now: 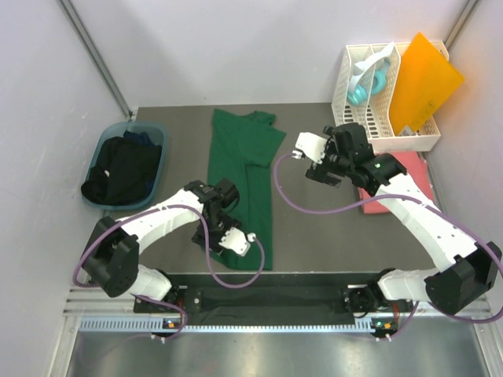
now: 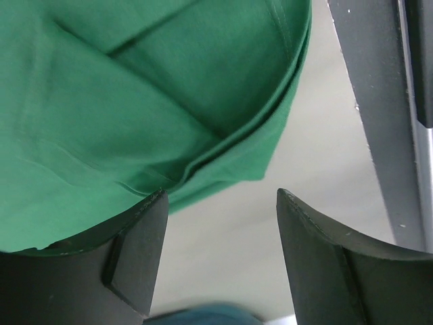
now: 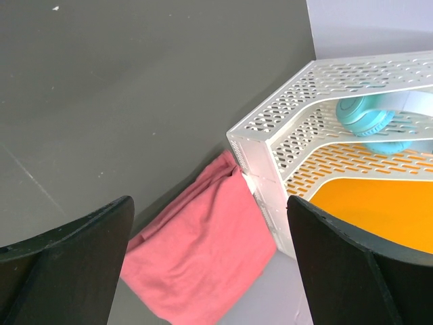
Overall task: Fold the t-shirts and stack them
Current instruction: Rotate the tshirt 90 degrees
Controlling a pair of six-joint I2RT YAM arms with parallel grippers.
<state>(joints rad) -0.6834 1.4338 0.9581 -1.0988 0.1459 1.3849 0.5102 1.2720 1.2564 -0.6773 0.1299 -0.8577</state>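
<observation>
We see the green t-shirt (image 1: 240,165) folded lengthwise at centre frame on the tabletop (image 1: 181,126); our left end effector (image 2: 220,196) sits released at its lower edge, the right end effector (image 3: 210,203) released near the coral t-shirt (image 3: 203,264).

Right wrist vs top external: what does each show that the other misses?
Right wrist only: the right fingers close up, apart, nothing between them, and the pink shirt reaching the white rack at its corner. Top external only: green shirt laid out mid-table, left arm reaching its near end, blue bin holding dark clothes. Both: pink shirt, rack, teal headphones, orange sheet.
</observation>
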